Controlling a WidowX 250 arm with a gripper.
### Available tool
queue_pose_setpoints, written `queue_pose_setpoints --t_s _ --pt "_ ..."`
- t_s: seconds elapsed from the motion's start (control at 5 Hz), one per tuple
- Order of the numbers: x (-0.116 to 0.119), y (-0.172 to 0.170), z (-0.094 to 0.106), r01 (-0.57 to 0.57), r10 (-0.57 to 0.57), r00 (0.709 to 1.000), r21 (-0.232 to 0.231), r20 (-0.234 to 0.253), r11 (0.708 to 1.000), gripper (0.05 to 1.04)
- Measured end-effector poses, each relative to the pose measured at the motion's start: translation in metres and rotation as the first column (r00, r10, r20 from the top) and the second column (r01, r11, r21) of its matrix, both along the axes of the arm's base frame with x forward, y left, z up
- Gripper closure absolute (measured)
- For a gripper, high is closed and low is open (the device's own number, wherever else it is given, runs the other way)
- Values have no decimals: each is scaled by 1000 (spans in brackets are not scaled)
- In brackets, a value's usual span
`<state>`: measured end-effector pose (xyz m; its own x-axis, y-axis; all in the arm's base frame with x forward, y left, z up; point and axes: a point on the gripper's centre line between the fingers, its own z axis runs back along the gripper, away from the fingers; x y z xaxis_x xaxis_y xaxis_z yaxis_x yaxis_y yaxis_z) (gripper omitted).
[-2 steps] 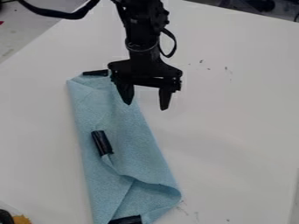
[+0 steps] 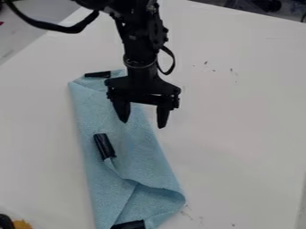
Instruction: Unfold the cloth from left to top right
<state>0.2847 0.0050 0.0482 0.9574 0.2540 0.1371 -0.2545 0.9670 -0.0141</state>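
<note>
The gripper (image 2: pixel 142 124) hangs over the upper part of the cloth, its two fingers spread apart with nothing between them. One fingertip is above the cloth and the other is near the cloth's right edge. The light blue cloth (image 2: pixel 128 161) lies folded in a long strip on the left half of the table, with a raised fold near its lower right. Black clips or tabs are on it: one at the top left corner (image 2: pixel 97 74), one in the middle (image 2: pixel 104 146) and one at the bottom edge (image 2: pixel 128 225).
The white table (image 2: pixel 239 120) extends to the right of the cloth, with small dark marks on it. A black and yellow object (image 2: pixel 21 224) sits at the bottom left corner. Beyond the table's far edge are dark items at the top right.
The gripper has moved down in the view and slightly left, with its fingers still apart. The cloth has not moved.
</note>
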Motion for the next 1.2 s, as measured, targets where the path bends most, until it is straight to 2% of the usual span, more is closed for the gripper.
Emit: queue_pose_setpoints --t_s 0.2,0.4,0.6,1.0,1.2 --pt "-15 5 12 -60 60 998 17 28 998 83" --pt "-35 18 5 -118 118 993 13 27 993 82" --pt "-49 33 -8 -145 145 989 -19 24 989 83" --pt "-60 44 -27 -136 136 991 -56 -6 989 82" --pt "-57 44 -34 -120 118 993 -67 -31 991 133"
